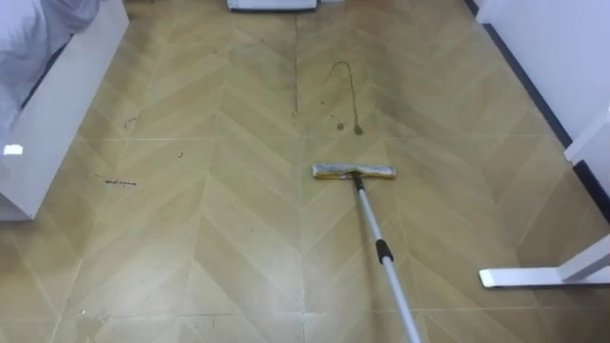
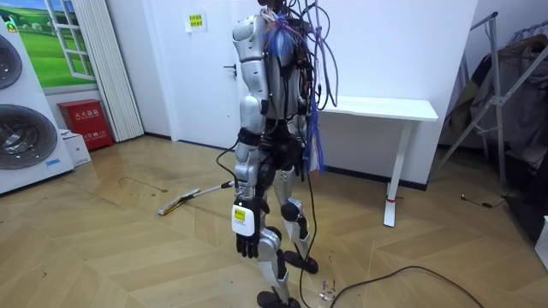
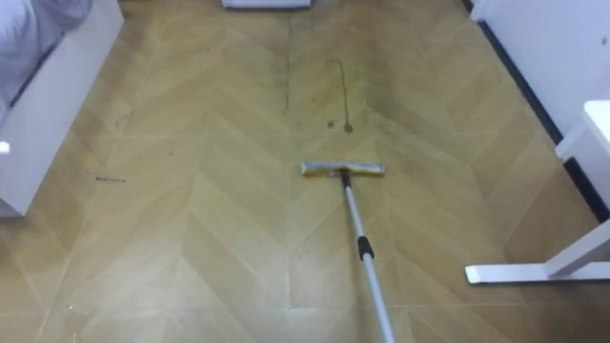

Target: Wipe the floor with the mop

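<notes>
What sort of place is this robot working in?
Probably a home-like laundry or utility room, perhaps a test flat: stacked washing machines by the wall, a white desk, and a mop held by the robot on the herringbone wood floor.

Finding: only the text on the red box can be read at this moment.

Item one: a small yellow sign [image 2: 195, 21] is fixed high on the white door [image 2: 377, 51]. It carries dark print, too small to make out.

Item two: a red box [image 2: 86, 121] stands on the floor beside the washing machine [image 2: 26, 128]. It bears pale characters on its front face, which read 灭火器箱 (fire extinguisher box).
</notes>
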`<state>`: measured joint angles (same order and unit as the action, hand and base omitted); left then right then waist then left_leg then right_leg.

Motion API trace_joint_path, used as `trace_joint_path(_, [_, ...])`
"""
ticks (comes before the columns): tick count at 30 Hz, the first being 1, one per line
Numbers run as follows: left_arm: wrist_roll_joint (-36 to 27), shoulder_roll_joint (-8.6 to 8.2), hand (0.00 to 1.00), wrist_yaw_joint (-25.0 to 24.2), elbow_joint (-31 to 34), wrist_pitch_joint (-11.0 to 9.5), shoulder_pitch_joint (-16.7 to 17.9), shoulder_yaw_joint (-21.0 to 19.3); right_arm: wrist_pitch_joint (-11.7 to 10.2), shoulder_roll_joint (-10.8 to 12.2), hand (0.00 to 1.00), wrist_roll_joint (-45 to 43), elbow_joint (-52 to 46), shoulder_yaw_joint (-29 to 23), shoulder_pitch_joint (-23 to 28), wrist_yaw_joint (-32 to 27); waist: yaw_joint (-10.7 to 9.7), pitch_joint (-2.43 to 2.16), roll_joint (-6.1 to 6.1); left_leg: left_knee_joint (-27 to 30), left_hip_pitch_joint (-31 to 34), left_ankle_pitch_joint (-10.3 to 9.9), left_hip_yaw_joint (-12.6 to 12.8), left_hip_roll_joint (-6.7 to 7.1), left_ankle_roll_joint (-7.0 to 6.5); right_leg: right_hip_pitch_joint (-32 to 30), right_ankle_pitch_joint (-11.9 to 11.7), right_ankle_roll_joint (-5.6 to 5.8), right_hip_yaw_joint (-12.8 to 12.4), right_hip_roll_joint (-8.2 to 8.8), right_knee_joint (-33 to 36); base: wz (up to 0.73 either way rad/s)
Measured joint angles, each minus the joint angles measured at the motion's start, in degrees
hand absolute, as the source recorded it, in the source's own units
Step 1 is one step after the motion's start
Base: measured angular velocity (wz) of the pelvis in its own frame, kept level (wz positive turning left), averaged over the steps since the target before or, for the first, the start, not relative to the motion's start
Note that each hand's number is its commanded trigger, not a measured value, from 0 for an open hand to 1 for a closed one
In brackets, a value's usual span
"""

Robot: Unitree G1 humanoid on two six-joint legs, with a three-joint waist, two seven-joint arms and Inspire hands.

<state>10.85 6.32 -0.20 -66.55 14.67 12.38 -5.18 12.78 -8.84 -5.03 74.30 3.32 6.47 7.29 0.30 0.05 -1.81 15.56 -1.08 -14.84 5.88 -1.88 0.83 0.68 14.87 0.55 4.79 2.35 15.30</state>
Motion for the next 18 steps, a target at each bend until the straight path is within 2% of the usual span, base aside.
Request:
trace_joint_path(3, [-0.09,0.17,0.0,0.0,-0.88,-0.01,-1.47,2.44,0.5,0.0,1.0,0.25,0.43,0.1,-1.44,-0.76,-0.03,-0.05,0.46,3.11,4.0,0.0,0.0,-0.03,0.0,-3.19,0.0,-0.01,0.15,0.23,1.93,0.03])
trace_joint_path(6, [-0.06,-0.07,0.0,0.0,-2.11,-0.37,-3.72,3.24,0.44,0.05,1.0,0.28,0.55,0.09,-3.29,-2.48,0.04,0.52,0.85,6.85,8.48,-0.01,-0.09,-0.31,-0.01,-7.88,0.05,-0.09,0.18,0.42,5.84,-0.05])
trace_joint_path(8, [-0.08,-0.15,0.0,0.03,-2.17,-0.8,-4.65,3.37,0.37,0.05,1.0,0.46,0.49,0.27,-3.95,-3.38,0.07,0.59,1.04,9.17,11.54,-0.09,-0.42,-0.42,0.01,-10.93,0.24,-0.41,0.16,0.48,8.0,-0.06])
trace_joint_path(10, [-0.09,-0.2,0.0,0.24,-2.38,-0.98,-6.17,3.71,0.35,0.05,1.0,0.79,0.47,0.52,-4.77,-4.43,0.11,0.77,1.54,12.33,15.88,-0.95,-1.25,-0.5,-0.04,-15.06,1.24,-0.97,0.15,0.51,10.81,0.0])
trace_joint_path(12, [-0.1,-0.39,0.0,1.05,-2.52,-0.98,-6.9,3.88,0.32,0.06,1.0,1.22,0.54,0.57,-4.85,-5.28,0.0,0.92,1.88,13.87,18.47,-1.77,-1.34,-0.55,-0.01,-18.54,2.21,-0.99,0.03,0.58,13.64,0.05])
trace_joint_path(18, [-0.15,-0.24,0.0,3.12,-2.66,-0.9,-6.83,3.94,0.31,-0.19,1.0,4.97,2.03,2.11,-4.65,-7.45,0.3,0.52,2.15,21.17,28.73,-4.01,-1.98,-0.33,-0.46,-29.54,4.59,-1.2,0.12,1.71,23.38,0.06])
